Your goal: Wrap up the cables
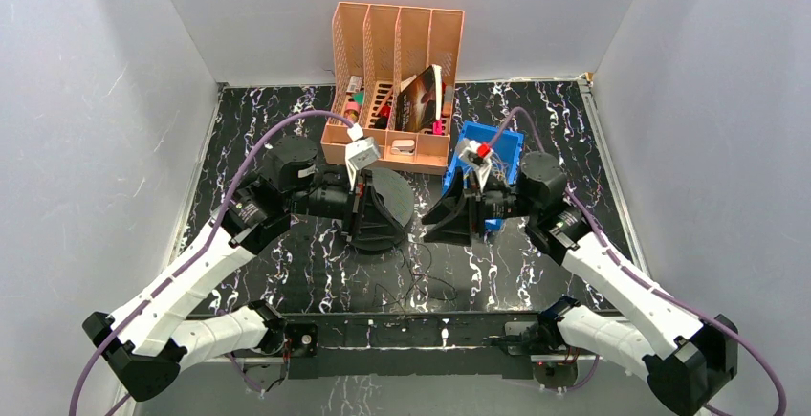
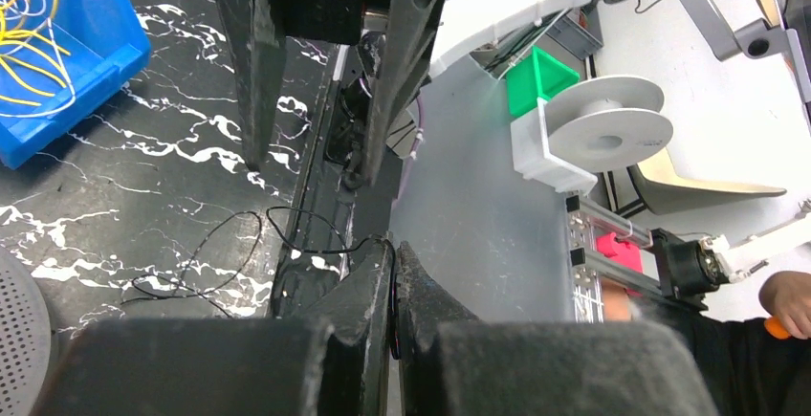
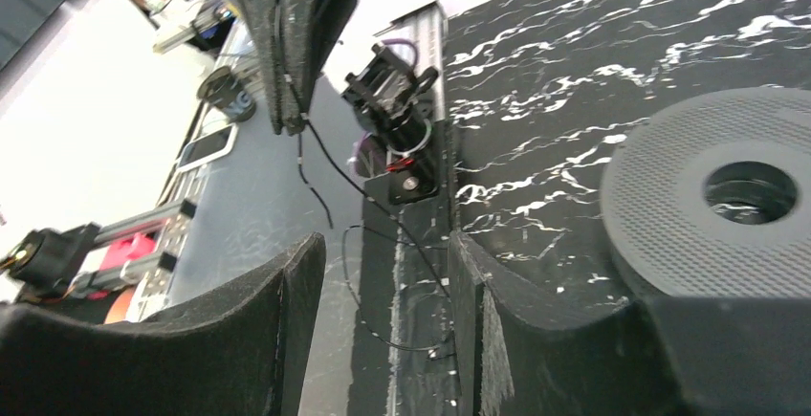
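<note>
Two robot arms meet over a black marbled table point(image 2: 143, 148) with a thin black cable point(image 3: 335, 163) strung between them. The left hand point(image 2: 394, 268) has its fingers pressed together, clamped on the cable, which passes through the pinch at the tips. In the right wrist view the same cable hangs from that closed hand and trails down to the near edge of the table. The right hand point(image 3: 383, 253) faces it from close by with its fingers apart. The cable runs down through the gap between them, gripped only by the left hand. The rest of the black cable lies in loose loops on the table in front of the two hands, near the front rail. A dark grey spool point(image 3: 669, 177) sits flat on the table just beside the left hand, its perforated disc facing up, with no cable seen on it. Behind the right hand stands a blue bin point(image 2: 96, 62) holding a tangle of yellow cables point(image 2: 29, 14). At the back of the table, against the rear wall, an orange file rack point(image 1: 397, 53) holds assorted small items, too small to tell apart from above.
</note>
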Controlling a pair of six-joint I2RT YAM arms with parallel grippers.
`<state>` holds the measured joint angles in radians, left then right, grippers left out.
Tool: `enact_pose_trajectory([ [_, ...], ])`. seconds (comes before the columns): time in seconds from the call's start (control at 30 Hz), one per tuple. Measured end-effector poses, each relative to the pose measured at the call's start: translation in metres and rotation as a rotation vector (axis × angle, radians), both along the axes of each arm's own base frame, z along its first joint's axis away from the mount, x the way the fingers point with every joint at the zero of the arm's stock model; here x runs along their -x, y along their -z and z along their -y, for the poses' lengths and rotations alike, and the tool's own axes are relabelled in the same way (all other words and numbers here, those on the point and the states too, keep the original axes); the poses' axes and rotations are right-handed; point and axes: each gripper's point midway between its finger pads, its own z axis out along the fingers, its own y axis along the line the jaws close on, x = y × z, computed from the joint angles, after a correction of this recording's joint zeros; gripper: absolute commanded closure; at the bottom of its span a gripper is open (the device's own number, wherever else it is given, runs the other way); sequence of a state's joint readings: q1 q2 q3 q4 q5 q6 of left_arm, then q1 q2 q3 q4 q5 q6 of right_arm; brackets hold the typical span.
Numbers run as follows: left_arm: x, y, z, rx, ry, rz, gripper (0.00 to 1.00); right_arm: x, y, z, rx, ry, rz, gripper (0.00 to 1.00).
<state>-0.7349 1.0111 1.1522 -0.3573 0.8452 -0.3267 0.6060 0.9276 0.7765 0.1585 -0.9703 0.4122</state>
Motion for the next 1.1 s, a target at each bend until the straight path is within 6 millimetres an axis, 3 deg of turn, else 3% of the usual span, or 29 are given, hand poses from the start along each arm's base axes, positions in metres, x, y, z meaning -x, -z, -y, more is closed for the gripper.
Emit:
enact_pose_trajectory([
  [0.2, 0.006, 0.002, 0.000, -0.003, 0.040, -0.010, 1.00, 0.020, 0.006, -0.013, 0.010, -0.093, -0.001, 0.39],
  [0.57, 0.013, 0.002, 0.000, 0.006, 0.086, -0.024, 1.00, 0.028, 0.018, -0.035, 0.025, -0.148, -0.004, 0.41],
  [0.63, 0.013, 0.001, 0.000, 0.007, 0.089, -0.025, 1.00, 0.030, 0.021, -0.038, 0.029, -0.157, -0.006, 0.48],
  [0.8, 0.014, 0.001, 0.000, 0.009, 0.097, -0.025, 1.00, 0.034, 0.021, -0.042, 0.022, -0.171, 0.018, 0.79],
  [0.87, 0.014, 0.001, 0.000, 0.010, 0.098, -0.024, 1.00, 0.035, 0.021, -0.042, 0.020, -0.173, 0.024, 1.00],
  [1.0, 0.015, 0.001, 0.000, 0.009, 0.098, -0.025, 0.97, 0.035, 0.022, -0.043, 0.022, -0.169, 0.033, 1.00],
  [1.1, 0.014, 0.002, -0.001, 0.006, 0.098, -0.018, 0.68, 0.035, 0.020, -0.041, 0.020, -0.155, 0.046, 1.00],
])
